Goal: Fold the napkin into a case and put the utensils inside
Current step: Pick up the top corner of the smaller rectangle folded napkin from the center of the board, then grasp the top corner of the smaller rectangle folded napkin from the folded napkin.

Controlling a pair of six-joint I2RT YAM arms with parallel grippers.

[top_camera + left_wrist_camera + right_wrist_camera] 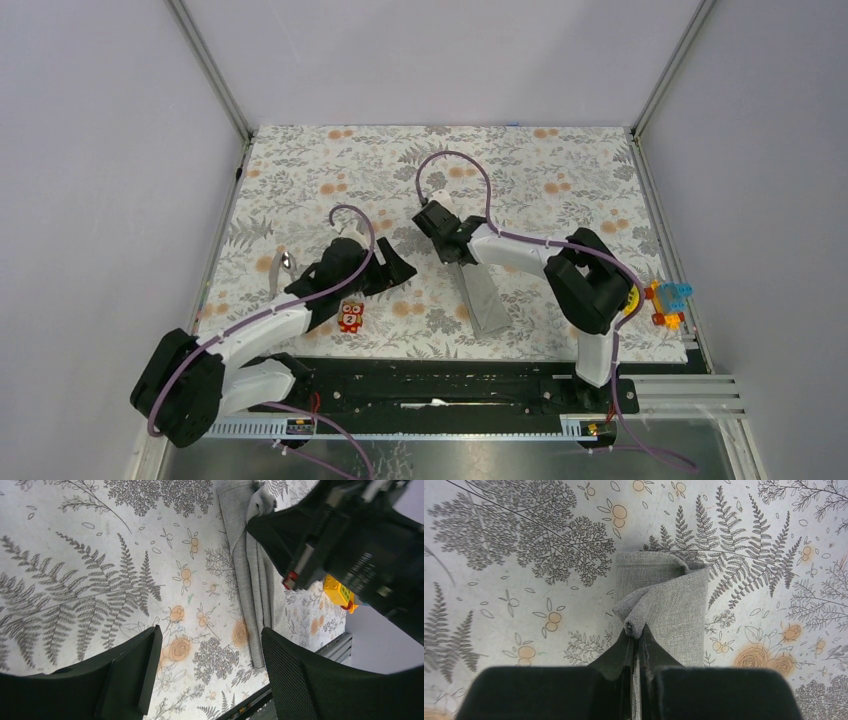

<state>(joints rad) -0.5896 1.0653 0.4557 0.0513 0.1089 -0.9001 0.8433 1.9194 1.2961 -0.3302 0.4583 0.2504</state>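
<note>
The right hand (441,232) is down at the far end of the napkin (484,298), and it is clenched. The wrist view shows both fingertips (616,657) pressed together on a pinch of grey cloth, a top flap pulled up off the layer beneath and bunched at the tips. The napkin itself is folded into a narrow flat strip on the floral cover (560,180) of the worktop, running from the right hand back toward the near edge on a slight slant. Its near end lies flat; only the far end is lifted and creased.

Over to the left hand (392,270): it is just left of the napkin's far half, jaws spread wide, nothing between them. Its own camera looks across bare floral print to the strip's long edge, with the right arm's black body over the far end. It is released and not touching the cloth.

The utensils (280,267), small shiny pieces too small to tell spoon from handle, lie on the cover well to the left of the napkin, beyond the left hand. A red toy figure (350,317) stands left of the napkin's near end. A yellow block (665,300) sits far right of the napkin, at the cover's edge.
</note>
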